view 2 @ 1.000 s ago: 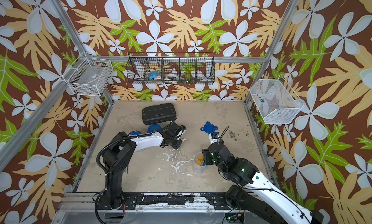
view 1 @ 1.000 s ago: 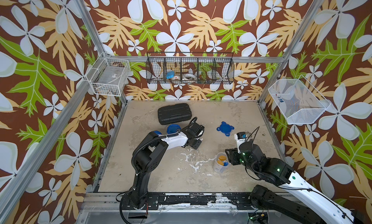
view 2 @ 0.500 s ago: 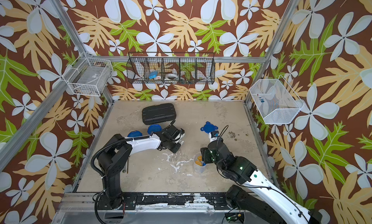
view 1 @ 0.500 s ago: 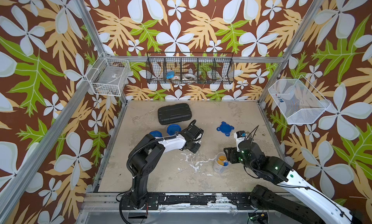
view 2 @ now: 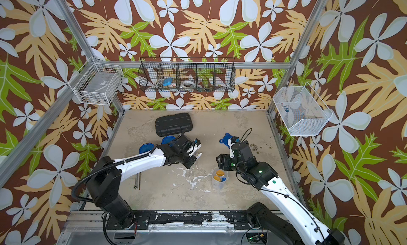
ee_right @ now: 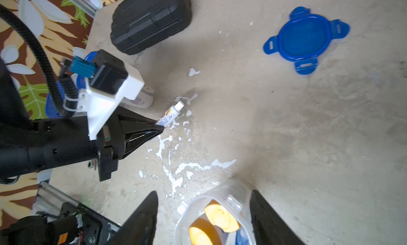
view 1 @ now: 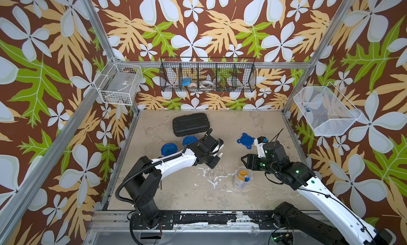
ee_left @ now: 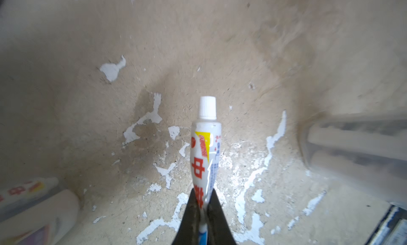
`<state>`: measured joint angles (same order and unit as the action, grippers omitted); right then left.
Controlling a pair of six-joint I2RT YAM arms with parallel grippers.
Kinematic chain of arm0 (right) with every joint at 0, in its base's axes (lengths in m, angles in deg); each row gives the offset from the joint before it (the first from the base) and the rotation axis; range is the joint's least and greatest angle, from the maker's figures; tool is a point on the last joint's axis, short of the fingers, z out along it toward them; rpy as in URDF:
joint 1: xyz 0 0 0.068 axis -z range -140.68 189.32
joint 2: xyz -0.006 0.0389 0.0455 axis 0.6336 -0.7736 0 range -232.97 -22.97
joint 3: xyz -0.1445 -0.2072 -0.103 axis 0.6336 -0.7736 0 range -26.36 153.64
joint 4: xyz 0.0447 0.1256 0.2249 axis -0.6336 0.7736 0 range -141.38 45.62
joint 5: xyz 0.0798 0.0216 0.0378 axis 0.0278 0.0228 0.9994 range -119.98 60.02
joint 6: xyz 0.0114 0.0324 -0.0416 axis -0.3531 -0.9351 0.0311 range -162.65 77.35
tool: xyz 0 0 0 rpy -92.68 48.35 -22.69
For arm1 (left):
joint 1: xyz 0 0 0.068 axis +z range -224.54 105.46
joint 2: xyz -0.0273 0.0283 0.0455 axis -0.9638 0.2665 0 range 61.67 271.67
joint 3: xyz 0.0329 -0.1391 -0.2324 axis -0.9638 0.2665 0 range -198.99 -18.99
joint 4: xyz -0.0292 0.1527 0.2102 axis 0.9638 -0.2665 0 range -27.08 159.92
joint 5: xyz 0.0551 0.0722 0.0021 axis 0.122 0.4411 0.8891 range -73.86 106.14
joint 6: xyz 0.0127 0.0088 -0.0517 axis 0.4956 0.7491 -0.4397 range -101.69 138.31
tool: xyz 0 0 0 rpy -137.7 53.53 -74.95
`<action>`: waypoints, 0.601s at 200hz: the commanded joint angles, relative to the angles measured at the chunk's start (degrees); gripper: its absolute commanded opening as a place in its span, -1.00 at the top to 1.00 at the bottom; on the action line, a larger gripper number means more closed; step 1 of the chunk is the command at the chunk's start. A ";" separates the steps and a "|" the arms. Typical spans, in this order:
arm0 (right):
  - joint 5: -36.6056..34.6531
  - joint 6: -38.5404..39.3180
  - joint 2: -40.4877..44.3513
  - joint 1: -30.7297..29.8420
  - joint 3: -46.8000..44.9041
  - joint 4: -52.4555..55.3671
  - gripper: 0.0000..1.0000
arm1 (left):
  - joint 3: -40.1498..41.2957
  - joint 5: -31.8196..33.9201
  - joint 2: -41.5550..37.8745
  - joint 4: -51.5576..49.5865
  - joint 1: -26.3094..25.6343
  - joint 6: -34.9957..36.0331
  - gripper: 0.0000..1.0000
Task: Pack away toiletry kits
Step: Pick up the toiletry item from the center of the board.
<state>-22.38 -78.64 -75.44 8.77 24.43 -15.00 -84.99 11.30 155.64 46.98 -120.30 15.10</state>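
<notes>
Scuffed beige tabletop [view 1: 198, 188]: left gripper [ee_left: 201, 202] pinches the toothpaste tube [ee_left: 204, 153] by its tail, cap pointing right and back; the tumbler [view 1: 242, 177] sits right and nearer. The right gripper [ee_right: 202, 195] is wide open beside it.

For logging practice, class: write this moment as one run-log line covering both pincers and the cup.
left pincer: shut on toothpaste tube | right pincer: open, over cup | cup: lidless, two orange-capped bottles inside

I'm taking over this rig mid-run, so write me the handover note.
Left end effector: shut on a small white toothpaste tube.
Right end effector: open, jaws above and behind the lidless clear plastic tumbler.
Done: two orange-capped bottles are in the tumbler.
A blue clip lid lies loose on the table.
Left, likely: tube into tumbler, lid on.
</notes>
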 commanded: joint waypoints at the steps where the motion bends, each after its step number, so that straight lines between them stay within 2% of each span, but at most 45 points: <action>1: 7.36 0.32 -2.45 -0.04 1.45 -4.89 -0.35 | 0.47 -2.19 -4.37 -0.05 -1.31 -1.11 1.00; 26: 12.61 -0.34 -6.21 -0.04 2.72 -8.32 -0.40 | 0.57 -2.93 -8.66 0.76 -3.27 -1.20 1.00; 73: 19.34 -2.22 -10.87 -0.04 2.99 -12.93 -0.43 | -0.56 -2.26 -12.10 1.94 -7.01 -3.07 1.00; 120: 22.56 -3.65 -11.64 -0.04 1.19 -15.56 -0.31 | -1.70 -1.55 -11.71 2.74 -9.37 -4.09 1.00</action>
<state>-2.54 -81.37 -86.93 8.77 25.85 -27.74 -86.04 9.66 143.73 47.90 -129.13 12.33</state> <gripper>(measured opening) 0.677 0.087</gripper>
